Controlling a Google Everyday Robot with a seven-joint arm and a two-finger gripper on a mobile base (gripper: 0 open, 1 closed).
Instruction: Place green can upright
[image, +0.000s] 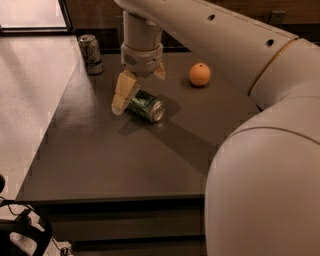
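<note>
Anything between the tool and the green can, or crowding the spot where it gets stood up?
Nothing visible. The tool hangs just above the green can, which lies on its side, with fingers open. The orange and the silver can stand well clear.

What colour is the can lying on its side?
Green can: dark green, white patterning, silver end; camera view. Gripper hangs just above.

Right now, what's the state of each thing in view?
green can: lying on its side, not upright
silver-grey can: upright, far left corner of table
orange: resting on table, apart from both cans
gripper: jaws open, low over green can
</note>
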